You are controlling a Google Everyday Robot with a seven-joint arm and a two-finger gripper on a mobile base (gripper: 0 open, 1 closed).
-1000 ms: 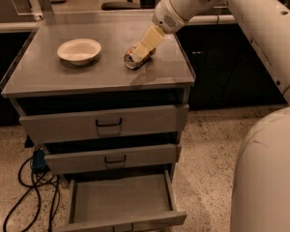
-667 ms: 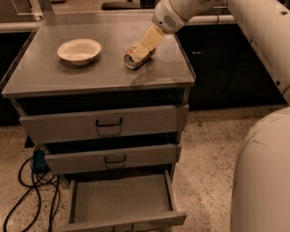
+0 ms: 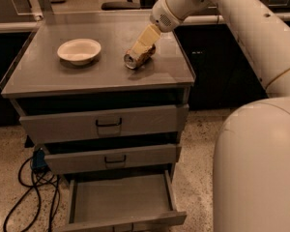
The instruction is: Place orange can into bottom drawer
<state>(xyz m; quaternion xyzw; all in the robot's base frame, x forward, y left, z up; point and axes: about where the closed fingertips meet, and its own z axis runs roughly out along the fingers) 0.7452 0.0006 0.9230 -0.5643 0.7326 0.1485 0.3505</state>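
1. The gripper (image 3: 143,43) is down over the grey cabinet top (image 3: 48,76), right of the middle, on the end of a cream-white arm (image 3: 241,23) that slants in from the upper right.
2. It sits against the far end of the orange can (image 3: 134,59); from where I stand I cannot tell whether it is clamped on the can or only lying over it.
3. The orange can lies on its side on the cabinet top, not upright. Its long axis runs on a diagonal, from near left to far right, roughly in line with the slant of the gripper above it.
4. The can's silver round end points toward the front left (toward the cabinet's front edge), and its other end shows to the right of the gripper.
5. A white bowl (image 3: 79,50) stands to the left of the can on the same surface, apart from it and upright.
6. Below the top, two upper drawers with dark handles, the top one (image 3: 63,124) and the middle one (image 3: 145,154), are pushed in.
7. The bottom drawer (image 3: 121,197) is pulled out, showing a flat grey floor, well below the can.
8. Dark cables (image 3: 26,192) curl on the speckled floor at the cabinet's left.
9. The robot's bulky white body (image 3: 261,168) fills the right foreground.
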